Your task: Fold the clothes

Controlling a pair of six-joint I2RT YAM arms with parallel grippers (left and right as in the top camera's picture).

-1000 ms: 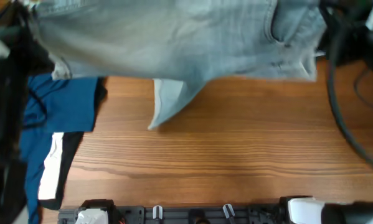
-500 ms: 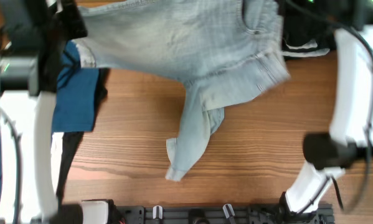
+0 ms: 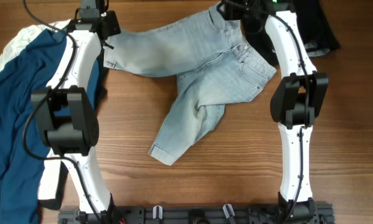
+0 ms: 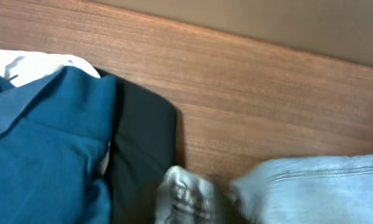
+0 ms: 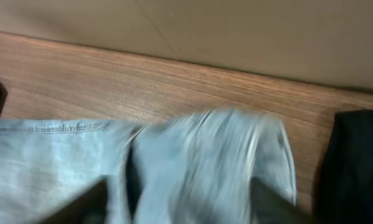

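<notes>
From overhead, the denim shorts [image 3: 205,74] lie on the far half of the table [image 3: 236,180]. One leg is stretched between the two arms, and the other runs toward the near edge, its cuffed hem flat on the wood. The left gripper [image 3: 108,28] is at the left end of the shorts and the right gripper [image 3: 233,14] at the far end of the waistband. The right one is spread, but from this height I cannot tell if the left one is, or if either one is pressing the cloth. A navy garment [image 3: 12,106] lies left of the shorts with a white garment [image 3: 15,43] partly under it, and a black garment [image 3: 320,28] lies right of the shorts.

In the left wrist view, an edge of the shorts fills the lower right corner, with a pale, blurred scrap of fabric [image 4: 186,196] beside it. Left of them a black cloth [image 4: 142,143] touches the navy garment. The fingers are not visible.

In the right wrist view, a raised fold of the shorts stands between two dark, blurred fingers [image 5: 96,199]. They are open and do not pinch it. The black garment is just right of the shorts.
</notes>
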